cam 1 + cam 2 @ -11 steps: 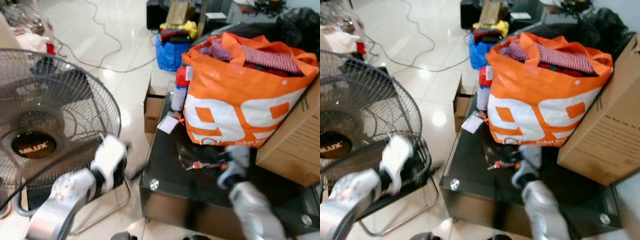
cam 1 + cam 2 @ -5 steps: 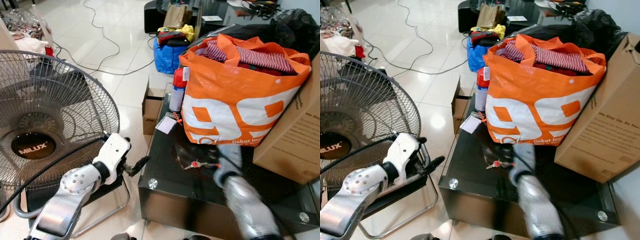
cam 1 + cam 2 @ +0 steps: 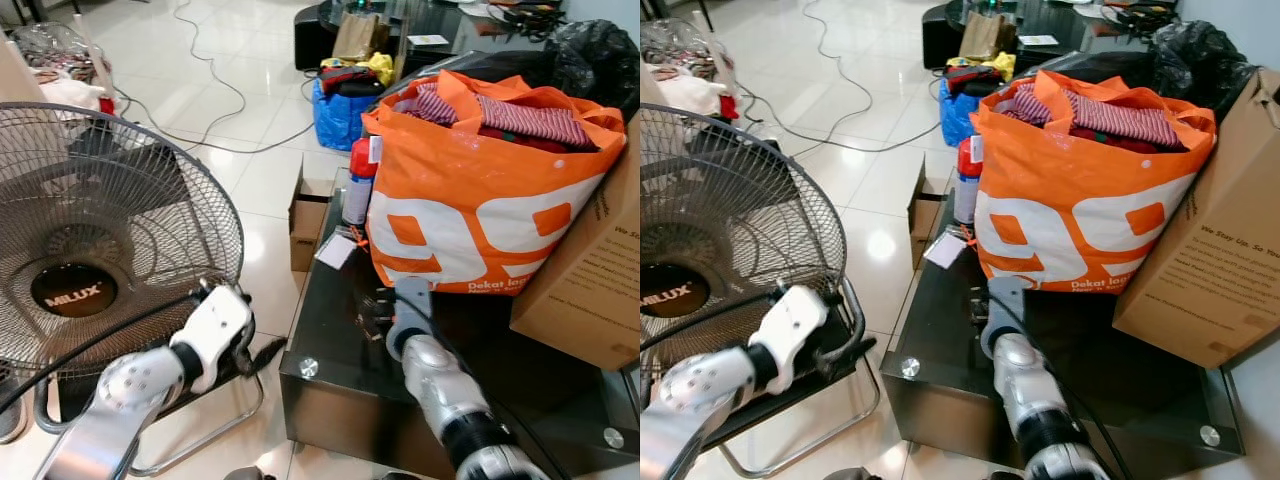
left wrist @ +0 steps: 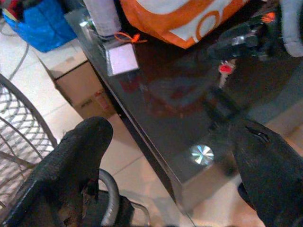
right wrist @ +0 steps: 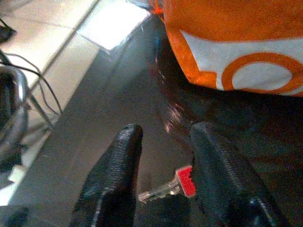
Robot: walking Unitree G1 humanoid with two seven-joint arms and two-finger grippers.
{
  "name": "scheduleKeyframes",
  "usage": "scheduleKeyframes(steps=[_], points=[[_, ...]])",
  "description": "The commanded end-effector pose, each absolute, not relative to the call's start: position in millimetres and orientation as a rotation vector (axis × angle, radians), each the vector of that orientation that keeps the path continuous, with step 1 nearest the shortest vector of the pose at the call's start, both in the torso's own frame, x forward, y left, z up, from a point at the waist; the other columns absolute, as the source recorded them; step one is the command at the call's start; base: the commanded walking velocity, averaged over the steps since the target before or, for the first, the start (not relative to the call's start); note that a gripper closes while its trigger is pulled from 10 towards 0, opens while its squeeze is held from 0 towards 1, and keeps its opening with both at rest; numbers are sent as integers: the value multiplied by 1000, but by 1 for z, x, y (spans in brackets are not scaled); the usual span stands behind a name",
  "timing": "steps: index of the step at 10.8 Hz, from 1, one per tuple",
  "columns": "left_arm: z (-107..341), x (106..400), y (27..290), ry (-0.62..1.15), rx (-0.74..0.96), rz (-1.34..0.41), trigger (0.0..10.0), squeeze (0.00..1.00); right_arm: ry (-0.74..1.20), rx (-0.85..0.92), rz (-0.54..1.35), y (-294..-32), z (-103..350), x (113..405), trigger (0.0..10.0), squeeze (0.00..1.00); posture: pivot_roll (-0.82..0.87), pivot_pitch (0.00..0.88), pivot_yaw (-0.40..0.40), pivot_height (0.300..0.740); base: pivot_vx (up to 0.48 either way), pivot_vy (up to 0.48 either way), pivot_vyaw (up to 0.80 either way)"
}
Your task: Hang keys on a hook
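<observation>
One stage begun: the pick-up of the keys; the hanging itself is judged wholly ahead.
Carrier: low black glass-topped table (image 3: 330,320), with a large orange-and-white plastic bag (image 3: 480,200) stuffed with striped cloth along its far side and a brown cardboard box (image 3: 590,280) at its right edge.
Keys: small silver key with a red plastic head (image 5: 168,189), lying between the right fingers on the glass, near the table's front-left corner.
Right gripper (image 5: 165,182): fingers set narrowly either side of the key; a firm grip cannot be confirmed.
Left gripper (image 4: 165,165): fingers spread wide, holding nothing, off the table's left edge beside the round grey wire-caged floor fan (image 3: 100,240).
Hook: none identified.
Remaining: secure the key, find a hook, carry, hang.
</observation>
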State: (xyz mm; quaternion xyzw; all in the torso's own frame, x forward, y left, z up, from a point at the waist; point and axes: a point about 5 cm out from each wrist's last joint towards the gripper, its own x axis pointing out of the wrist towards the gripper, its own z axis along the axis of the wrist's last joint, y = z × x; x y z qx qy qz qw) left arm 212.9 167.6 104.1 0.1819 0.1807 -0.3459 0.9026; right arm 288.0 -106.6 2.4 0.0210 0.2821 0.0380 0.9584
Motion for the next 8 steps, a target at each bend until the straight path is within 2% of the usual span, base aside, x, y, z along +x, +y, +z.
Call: scheduleKeyframes(steps=[1, 3, 4, 8], points=[[109, 212, 170, 371, 381, -714, 10000, 0, 568, 35, 42, -110, 2, 290, 10000, 1000, 39, 61, -21, 740, 0, 0, 0], [111, 205, 171, 384, 373, -709, 10000, 0, 608, -28, -25, -111, -4, 289, 10000, 1000, 43, 81, -29, 740, 0, 0, 0], [112, 202, 171, 392, 366, -708, 10000, 0, 627, -3, -40, -110, -8, 287, 10000, 0, 45, 87, -27, 740, 0, 0, 0], [114, 198, 172, 408, 353, -709, 10000, 0, 665, 80, -68, -106, -16, 283, 10000, 0, 52, 99, -23, 740, 0, 0, 0]])
